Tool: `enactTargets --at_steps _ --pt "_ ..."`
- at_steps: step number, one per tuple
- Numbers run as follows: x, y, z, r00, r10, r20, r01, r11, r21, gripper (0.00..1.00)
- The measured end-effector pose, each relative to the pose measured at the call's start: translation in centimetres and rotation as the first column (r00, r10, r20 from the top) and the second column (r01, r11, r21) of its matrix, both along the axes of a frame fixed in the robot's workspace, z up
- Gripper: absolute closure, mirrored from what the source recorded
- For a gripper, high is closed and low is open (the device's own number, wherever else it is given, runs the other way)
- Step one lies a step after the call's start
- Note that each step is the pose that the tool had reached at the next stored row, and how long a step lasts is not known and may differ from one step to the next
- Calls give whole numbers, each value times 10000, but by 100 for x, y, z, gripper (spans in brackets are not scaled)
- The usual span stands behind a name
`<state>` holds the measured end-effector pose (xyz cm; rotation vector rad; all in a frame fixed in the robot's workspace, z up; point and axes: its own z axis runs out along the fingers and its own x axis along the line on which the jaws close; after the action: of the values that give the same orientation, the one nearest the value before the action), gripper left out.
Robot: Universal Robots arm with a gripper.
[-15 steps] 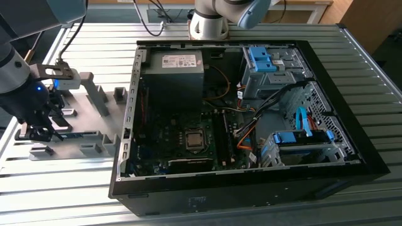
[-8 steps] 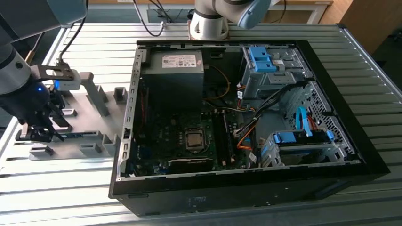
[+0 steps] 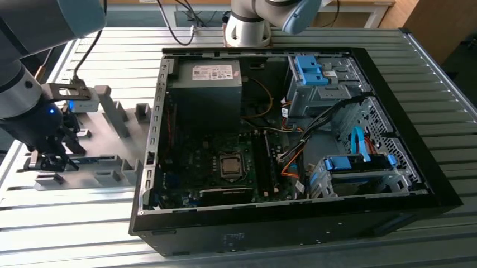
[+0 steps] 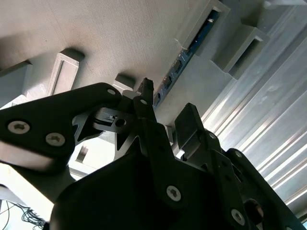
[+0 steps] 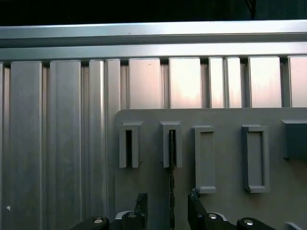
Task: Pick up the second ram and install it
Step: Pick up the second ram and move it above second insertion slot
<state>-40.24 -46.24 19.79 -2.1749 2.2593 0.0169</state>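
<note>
Pincer (image 5: 168, 201) was open and held nothing. In the first wrist view its two black fingers (image 5: 194, 200) sat either side of the ram (image 5: 171, 184). There was a visible gap on each side, so no contact.

Ram stood on edge in the grey holder (image 5: 225, 158), seen edge-on as a thin dark line. Its far end sat in one of the holder's slotted blocks (image 5: 171, 143).

The second wrist view agreed. The blue ram (image 4: 192, 45) with small chips ran from a raised block down toward the pincer (image 4: 168, 103), its near end by the fingertips.

In the exterior view the arm (image 3: 22, 95) was down over the holder (image 3: 111, 128), on the exterior view's left of the open case (image 3: 298, 223). The ram (image 3: 93, 159) showed there as a short blue strip just beside the pincer (image 3: 51, 162).

Holder lay flat on the ribbed aluminium surface (image 5: 57, 143), just beside the case wall. Case sat open side up with the motherboard (image 3: 223, 167) exposed, apart from the ram.
</note>
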Motion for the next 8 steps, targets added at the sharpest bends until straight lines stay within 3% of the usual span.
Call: enactTargets --at_steps 3,4,8 --pt "0 0 -11 10000 0 -2 0 10000 -2 55" --pt "0 0 -14 10000 0 -2 0 10000 -1 62" --pt "-1 0 -30 10000 0 0 0 10000 0 62"
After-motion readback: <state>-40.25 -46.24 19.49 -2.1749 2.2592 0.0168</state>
